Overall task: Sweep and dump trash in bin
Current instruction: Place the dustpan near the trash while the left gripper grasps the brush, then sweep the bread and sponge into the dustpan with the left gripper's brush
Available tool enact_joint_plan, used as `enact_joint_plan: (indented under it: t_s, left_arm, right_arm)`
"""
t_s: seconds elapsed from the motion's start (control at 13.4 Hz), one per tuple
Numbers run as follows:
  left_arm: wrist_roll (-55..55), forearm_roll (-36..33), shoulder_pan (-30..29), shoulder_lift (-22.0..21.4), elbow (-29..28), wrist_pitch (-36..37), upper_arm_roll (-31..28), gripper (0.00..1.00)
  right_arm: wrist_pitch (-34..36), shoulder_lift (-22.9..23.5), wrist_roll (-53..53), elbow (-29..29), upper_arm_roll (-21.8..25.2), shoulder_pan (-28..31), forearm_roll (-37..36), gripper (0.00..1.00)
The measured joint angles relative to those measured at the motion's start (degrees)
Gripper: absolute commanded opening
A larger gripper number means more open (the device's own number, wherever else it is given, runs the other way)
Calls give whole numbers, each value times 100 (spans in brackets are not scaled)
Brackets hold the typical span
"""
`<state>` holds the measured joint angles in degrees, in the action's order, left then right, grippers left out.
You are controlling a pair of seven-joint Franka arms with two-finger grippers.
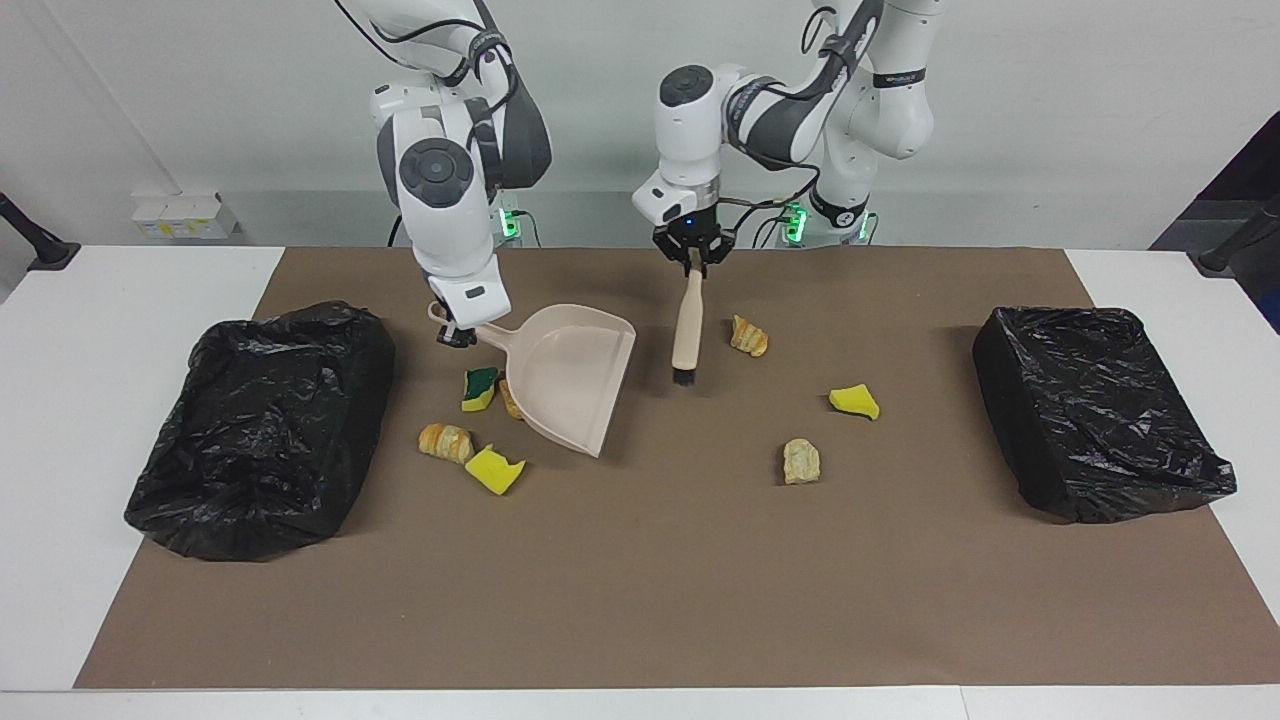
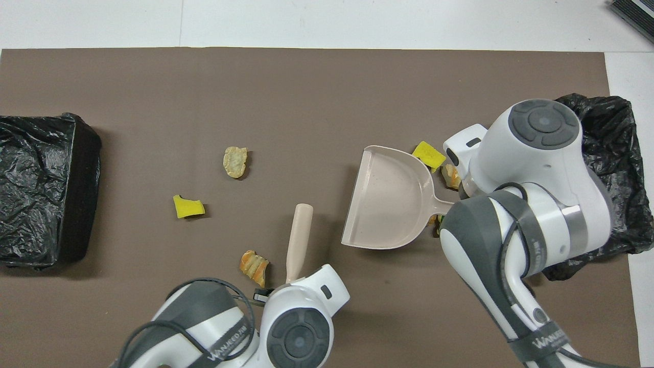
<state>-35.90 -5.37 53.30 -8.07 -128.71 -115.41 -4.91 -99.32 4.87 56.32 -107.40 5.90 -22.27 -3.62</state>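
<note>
My right gripper (image 1: 455,335) is shut on the handle of the beige dustpan (image 1: 570,375) (image 2: 391,204), which tilts with its lip low over the mat. Beside it lie a green-faced sponge (image 1: 480,388), a brown chunk (image 1: 510,400) half hidden by the pan, a bread chunk (image 1: 445,441) and a yellow sponge (image 1: 494,469). My left gripper (image 1: 692,255) is shut on the brush (image 1: 686,320) (image 2: 299,240), which it holds roughly level above the mat. Beside the brush lies a bread chunk (image 1: 749,336). A yellow sponge (image 1: 853,401) and another chunk (image 1: 801,461) lie farther from the robots.
Two bins lined with black bags stand on the brown mat (image 1: 650,580): one bin (image 1: 265,430) at the right arm's end, close to the dustpan, the other bin (image 1: 1095,410) at the left arm's end. White table borders the mat.
</note>
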Motion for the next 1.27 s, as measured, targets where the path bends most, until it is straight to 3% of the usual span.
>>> enact_joint_plan:
  t_s: [0.3,0.75,1.04,1.27]
  left_arm:
    - [719,-25,-1106,-256,4,99,-19,0]
    - [1660,-71,-2623,-180,10,75,-15,0]
    - [2363,-75,-3522,-88,33,58,-17,0]
    - [2520,-75,-3876,-67,3,61,-13,0]
  right_arm:
    - [-591,46,-427,-362,-12,-479,0,0]
    - [-1558,483,-1082,-503,-24,-1039,5,0]
    - [-1878,712,-1147,-503,-24,-1114,11,0]
    - [-1899,743,-1206,-503,-25,-1150,11,0]
